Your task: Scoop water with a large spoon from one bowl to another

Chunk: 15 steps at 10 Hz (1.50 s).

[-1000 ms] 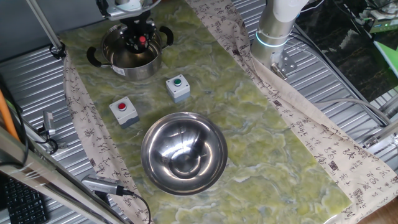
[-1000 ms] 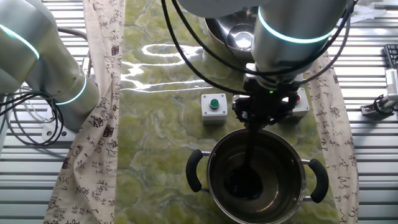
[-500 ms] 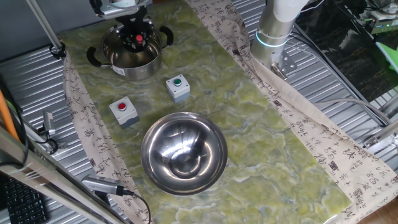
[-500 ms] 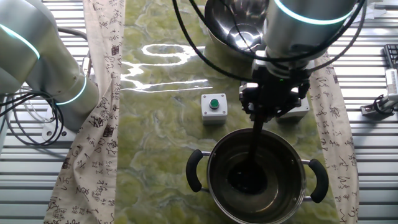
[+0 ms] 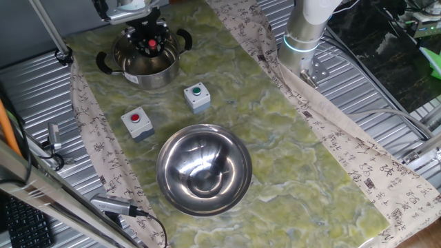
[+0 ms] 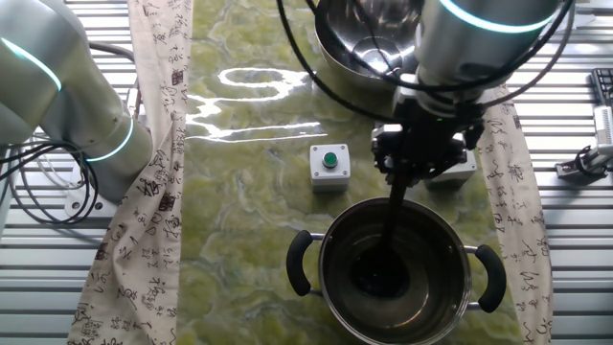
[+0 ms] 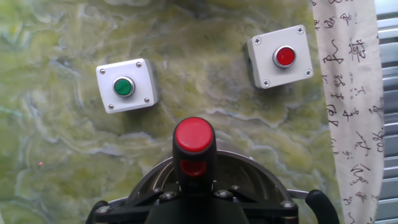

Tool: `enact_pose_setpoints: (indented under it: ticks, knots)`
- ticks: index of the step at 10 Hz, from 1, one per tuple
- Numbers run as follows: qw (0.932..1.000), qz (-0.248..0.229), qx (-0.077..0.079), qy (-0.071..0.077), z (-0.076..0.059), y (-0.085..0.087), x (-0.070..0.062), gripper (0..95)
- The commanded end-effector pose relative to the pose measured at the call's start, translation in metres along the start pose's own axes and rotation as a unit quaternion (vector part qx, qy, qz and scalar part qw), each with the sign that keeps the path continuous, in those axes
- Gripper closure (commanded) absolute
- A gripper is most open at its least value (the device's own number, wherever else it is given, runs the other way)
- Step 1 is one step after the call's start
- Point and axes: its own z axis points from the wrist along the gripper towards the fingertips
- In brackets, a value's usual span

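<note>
The gripper (image 6: 410, 171) hangs over the small steel pot (image 6: 395, 276) and is pinched tight on the big spoon (image 6: 393, 225). The spoon points straight down. Its dark handle goes into the pot, and its dark round end is low inside, near the middle of the bottom. From the hand view the spoon's red cap (image 7: 194, 135) sits right in front, with the pot's rim (image 7: 245, 163) curving behind it. No water can be made out in the pot; only dim shine shows on the steel.

The pot has two black loop handles (image 6: 301, 262) and stands at one end of the green marble bench (image 5: 289, 138).

Just past the pot sit two small grey boxes, side by side but apart. One has a green button (image 7: 124, 86) and the other a red button (image 7: 285, 56).

Further along the bench is the very wide shiny bowl (image 5: 203, 169). It has no handles. It stands well apart from the pot, beyond the two boxes.

A cloth with black writing (image 5: 344, 148) runs along both long edges of the bench.
</note>
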Motion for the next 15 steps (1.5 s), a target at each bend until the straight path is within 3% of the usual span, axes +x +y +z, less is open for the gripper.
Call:
enact_pose_setpoints:
  ticks: [1, 6, 15]
  knots:
    - [1.0000, 0.001, -0.003, 0.002, -0.002, 0.000, -0.001, 95.0]
    - [0.9999, 0.009, -0.010, 0.009, -0.014, -0.004, -0.007, 95.0]
    - [0.9991, 0.039, -0.016, 0.008, -0.040, 0.003, -0.020, 95.0]
